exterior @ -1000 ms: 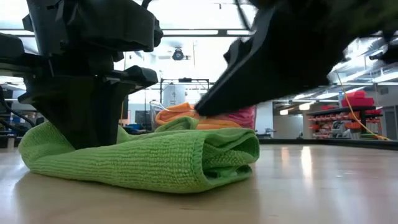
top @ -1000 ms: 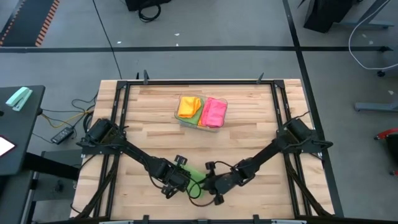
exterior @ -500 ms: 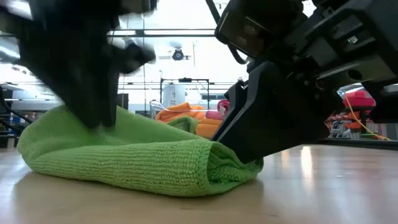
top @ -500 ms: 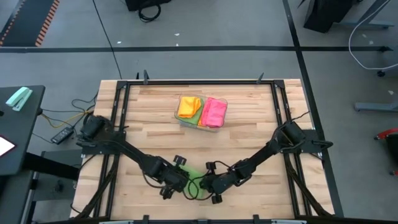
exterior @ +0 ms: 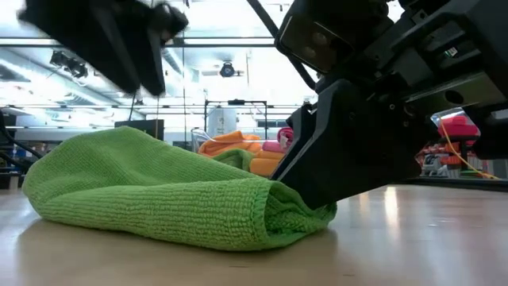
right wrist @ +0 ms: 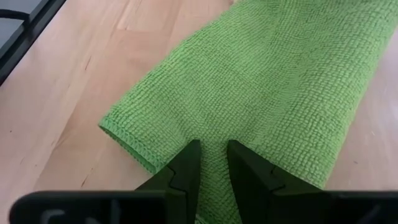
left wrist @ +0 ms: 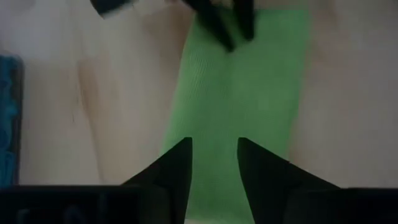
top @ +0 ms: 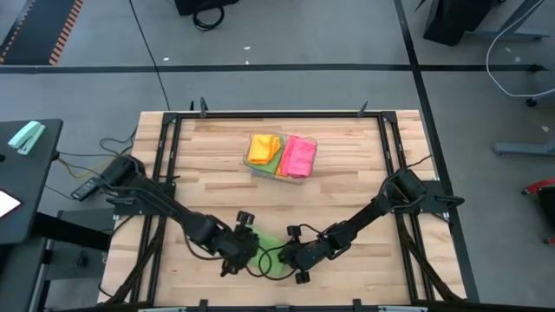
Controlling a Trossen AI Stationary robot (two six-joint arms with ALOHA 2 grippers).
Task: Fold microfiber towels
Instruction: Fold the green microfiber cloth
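Between the tray [top: 279, 156] and the counter's [top: 347, 199] near edge, a folded green towel [top: 270, 256] lies lengthwise between both grippers: right gripper [right wrist: 211, 163] pinching it, left gripper [left wrist: 213, 163] released above.

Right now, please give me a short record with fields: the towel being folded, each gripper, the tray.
towel at work: green towel, folded over, lying on the table near its front edge
left gripper: above the green towel, jaws apart, holding nothing
right gripper: low at the towel's edge, jaws narrow on the cloth
tray: at the table's far middle, holding orange towel, pink towel
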